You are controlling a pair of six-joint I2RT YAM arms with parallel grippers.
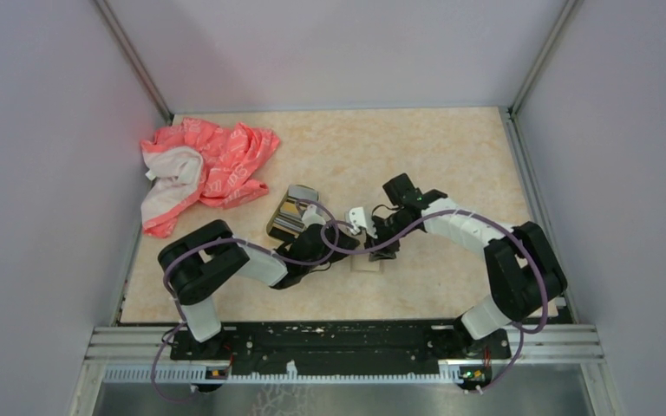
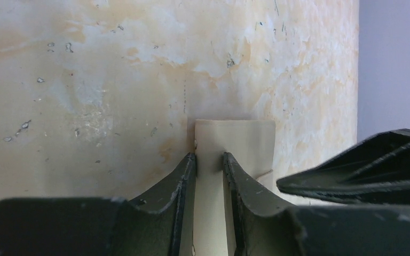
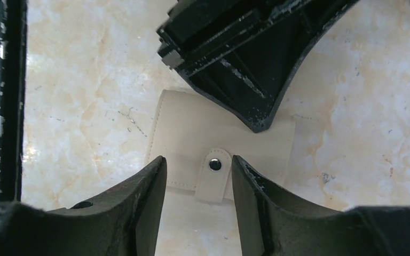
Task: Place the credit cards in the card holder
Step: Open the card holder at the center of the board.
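Left gripper (image 2: 209, 158) is clamped on the cream snap wallet (image 3: 187, 122) edge. Right gripper (image 3: 198, 162) is released, straddling the snap tab (image 3: 213, 176). Pinch the tab low and peel slowly while left anchors.

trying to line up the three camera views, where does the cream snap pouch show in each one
top external: cream snap pouch just below centre, under the meeting arms, mostly hidden
left wrist: pouch at centre, between and beyond the left gripper's fingers
right wrist: pouch at centre, flat, snap tab between the right gripper's fingers
shared landmark: the marbled beige tabletop under it
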